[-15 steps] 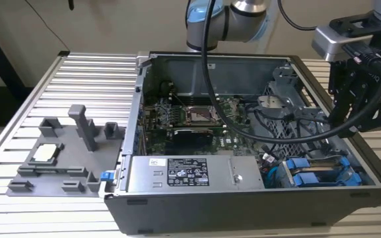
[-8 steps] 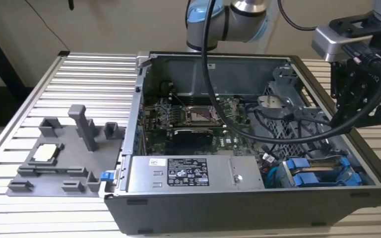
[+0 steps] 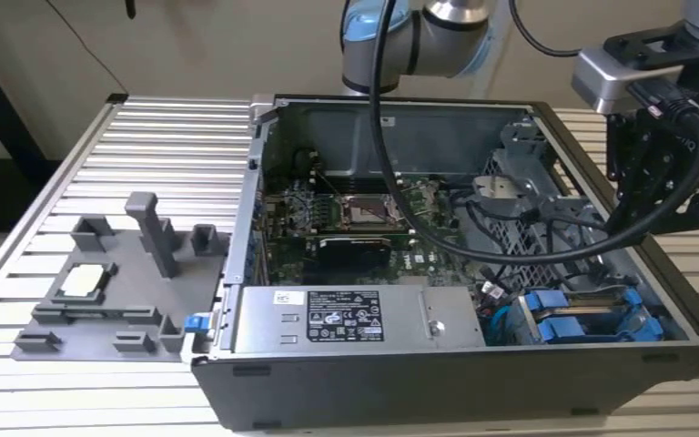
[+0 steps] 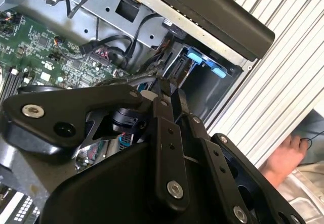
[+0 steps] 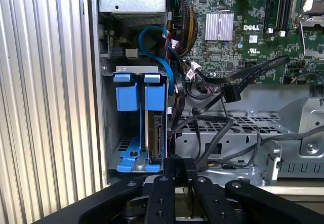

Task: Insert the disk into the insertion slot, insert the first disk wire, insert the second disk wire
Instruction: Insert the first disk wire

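Clenched empty, the gripper (image 5: 179, 164) hangs above the disk (image 5: 156, 133), probably stiff and weighty, best gripped by its blue frame (image 5: 154, 98)

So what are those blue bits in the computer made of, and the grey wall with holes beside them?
The blue carrier frames look like plastic: bright even colour, slightly glossy, with moulded tabs. The perforated cage wall looks like bare sheet metal, probably steel: dull grey, thin, punched with holes and folded at its edges.
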Robot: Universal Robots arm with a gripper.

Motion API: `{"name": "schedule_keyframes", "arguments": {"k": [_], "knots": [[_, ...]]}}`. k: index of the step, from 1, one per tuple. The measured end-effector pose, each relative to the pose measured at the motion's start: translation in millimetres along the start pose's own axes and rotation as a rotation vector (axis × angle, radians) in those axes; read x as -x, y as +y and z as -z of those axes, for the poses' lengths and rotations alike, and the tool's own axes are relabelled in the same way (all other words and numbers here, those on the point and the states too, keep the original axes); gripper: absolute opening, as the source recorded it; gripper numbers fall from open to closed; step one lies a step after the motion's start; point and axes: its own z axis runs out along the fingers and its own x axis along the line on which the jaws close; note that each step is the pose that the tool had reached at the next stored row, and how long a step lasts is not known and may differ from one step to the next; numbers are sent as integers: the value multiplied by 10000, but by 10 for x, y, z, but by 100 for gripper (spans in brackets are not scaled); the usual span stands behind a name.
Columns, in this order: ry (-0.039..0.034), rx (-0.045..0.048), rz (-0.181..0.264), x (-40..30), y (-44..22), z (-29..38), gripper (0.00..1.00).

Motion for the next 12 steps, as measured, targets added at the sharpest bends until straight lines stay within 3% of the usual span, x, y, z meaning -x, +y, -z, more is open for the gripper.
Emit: {"name": "schedule_keyframes", "arguments": {"k": [6, 9, 10, 12], "knots": [[0, 0, 0, 0, 1, -3, 19], [0, 0, 0, 0, 1, -4, 26], [-1, -8, -1, 0, 1, -5, 33], [-2, -31, 0, 0, 1, -7, 33]]}}
